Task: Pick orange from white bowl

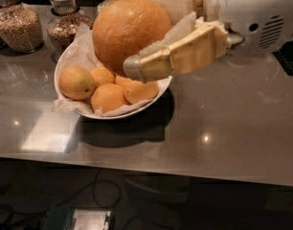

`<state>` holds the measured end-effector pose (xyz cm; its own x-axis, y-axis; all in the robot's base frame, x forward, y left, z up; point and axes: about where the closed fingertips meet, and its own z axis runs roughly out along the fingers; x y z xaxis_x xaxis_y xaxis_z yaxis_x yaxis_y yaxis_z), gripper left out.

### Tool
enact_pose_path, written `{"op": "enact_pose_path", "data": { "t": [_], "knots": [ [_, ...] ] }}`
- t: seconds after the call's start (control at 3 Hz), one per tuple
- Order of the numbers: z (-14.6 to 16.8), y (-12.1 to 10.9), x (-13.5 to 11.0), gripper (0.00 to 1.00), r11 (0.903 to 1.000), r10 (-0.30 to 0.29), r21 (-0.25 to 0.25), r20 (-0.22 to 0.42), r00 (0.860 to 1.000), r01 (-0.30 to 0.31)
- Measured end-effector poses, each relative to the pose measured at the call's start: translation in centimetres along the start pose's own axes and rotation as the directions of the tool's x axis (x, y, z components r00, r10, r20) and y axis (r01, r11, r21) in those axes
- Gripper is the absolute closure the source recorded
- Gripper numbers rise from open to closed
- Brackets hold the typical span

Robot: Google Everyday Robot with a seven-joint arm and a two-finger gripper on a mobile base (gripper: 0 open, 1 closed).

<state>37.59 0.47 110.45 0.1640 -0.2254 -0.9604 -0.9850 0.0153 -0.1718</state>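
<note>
Presently, gripper (153,37): cream plastic fingers clamped on a large orange (129,30), above the white bowl's far right edge; white vented housing behind.
Held orange: round, dimpled rind, clear of the bowl.
White bowl (151,96): glossy, oval, lined with crumpled white paper (84,37); stands on the countertop (232,119).
Bowl contents: four smaller oranges (107,97) visible, smooth-skinned, lying together on the paper.
Glass jars (18,25): three, grain-filled, behind the bowl at left.
Countertop: grey, polished, reflective.

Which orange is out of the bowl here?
The orange clamped in the gripper, held above the white bowl; the other oranges lie inside the bowl on paper.
</note>
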Motion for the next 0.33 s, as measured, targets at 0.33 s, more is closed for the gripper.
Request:
{"op": "enact_pose_path", "data": {
  "t": [0.33],
  "knots": [
    [0.00, 0.00, 0.00, 1.00, 1.0000, 0.000, 0.000, 0.000, 1.000, 0.000]
  ]
}}
